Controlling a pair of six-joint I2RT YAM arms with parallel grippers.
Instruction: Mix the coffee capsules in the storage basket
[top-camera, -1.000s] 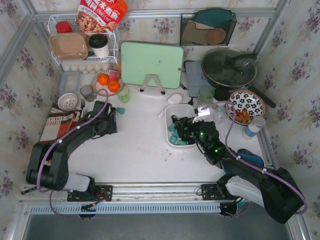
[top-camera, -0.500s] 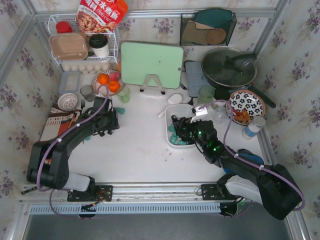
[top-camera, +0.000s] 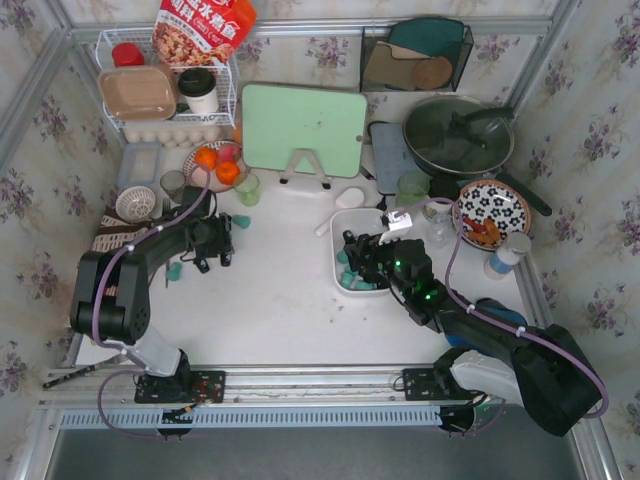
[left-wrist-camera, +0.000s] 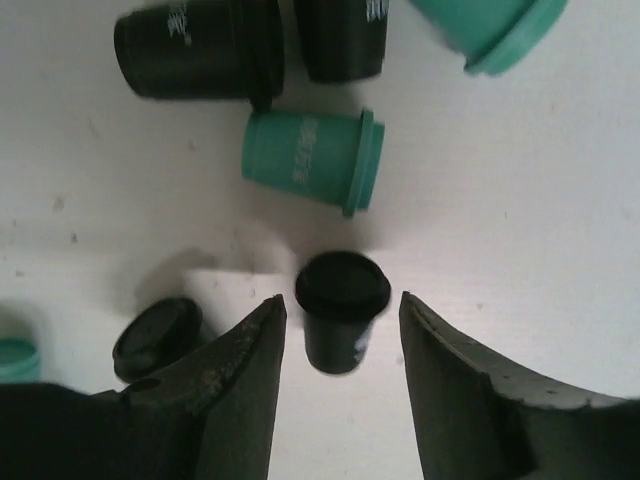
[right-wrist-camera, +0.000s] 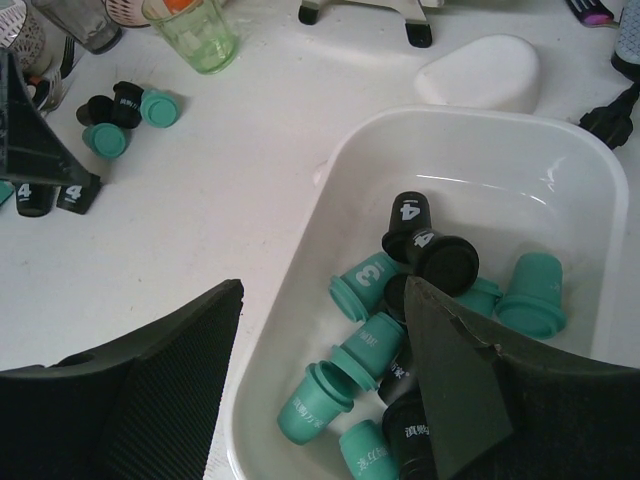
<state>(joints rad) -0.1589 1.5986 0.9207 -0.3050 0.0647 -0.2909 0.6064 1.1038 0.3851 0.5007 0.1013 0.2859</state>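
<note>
Hovering above the white table (top-camera: 280, 300), floral walls (top-camera: 590, 150) around, left fingers (left-wrist-camera: 240, 380) and right fingers (right-wrist-camera: 460, 370) stand released.

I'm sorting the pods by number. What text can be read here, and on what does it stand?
"4": upper black capsule in the storage basket.
"4": lower black capsule against it.
"3": teal capsule beside them.
Small side print on these, and the red bag lettering: too small to read.
</note>
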